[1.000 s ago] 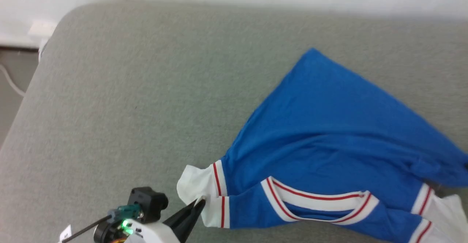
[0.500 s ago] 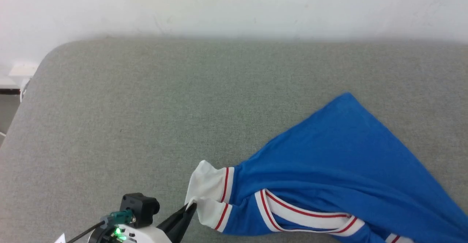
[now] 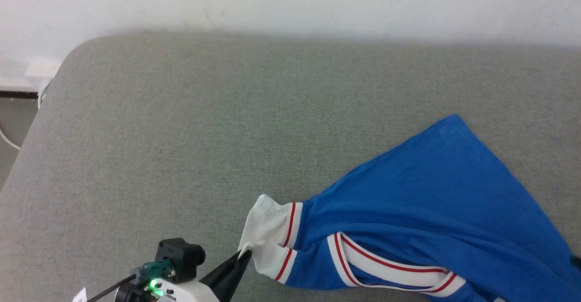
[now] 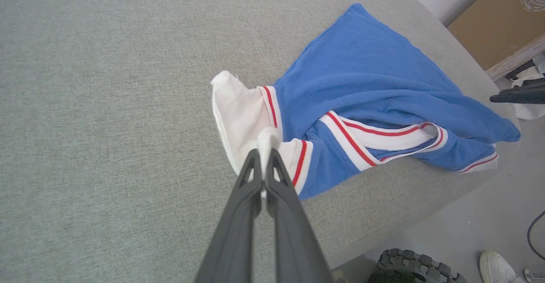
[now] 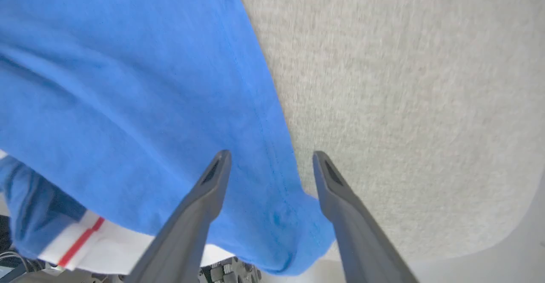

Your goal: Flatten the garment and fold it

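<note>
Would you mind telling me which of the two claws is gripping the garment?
The left claw, shut on the white sleeve of the garment; the right claw stands open over the blue fabric, pinching nothing.

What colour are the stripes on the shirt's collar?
Red and white stripes on the collar, clearest in the left wrist view.

The royal-blue jersey garment with white sleeves (image 3: pixel 431 202) is soft, matt knitted cloth. The grey, round-cornered padded surface (image 3: pixel 181 134) beneath wears coarse, matt woven fabric. The left gripper's (image 4: pixel 264 152) long dark fingers (image 4: pixel 236 232) look like smooth, matt plastic; the far white wall (image 3: pixel 290 2) is matt, faintly scuffed.
</note>
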